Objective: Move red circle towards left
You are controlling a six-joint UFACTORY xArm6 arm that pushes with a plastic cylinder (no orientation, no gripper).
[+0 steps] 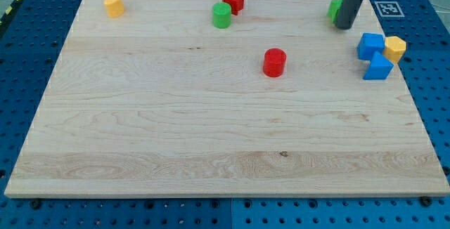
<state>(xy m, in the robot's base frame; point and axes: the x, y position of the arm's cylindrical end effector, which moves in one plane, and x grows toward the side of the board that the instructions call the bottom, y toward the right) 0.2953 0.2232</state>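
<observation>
The red circle [274, 62] stands on the wooden board [211, 138], right of the middle. My tip [344, 26] is at the view's upper right, about a hundred pixels to the right of and above the red circle, apart from it. The rod hides part of a green block [335, 8] just to its left; its shape cannot be made out.
A red star-like block [233, 0] and a green circle [222, 15] sit close together at the top middle. A yellow block [113, 4] is at the top left. Two blue blocks [370, 46] [378, 67] and a yellow block [395, 48] cluster at the right edge.
</observation>
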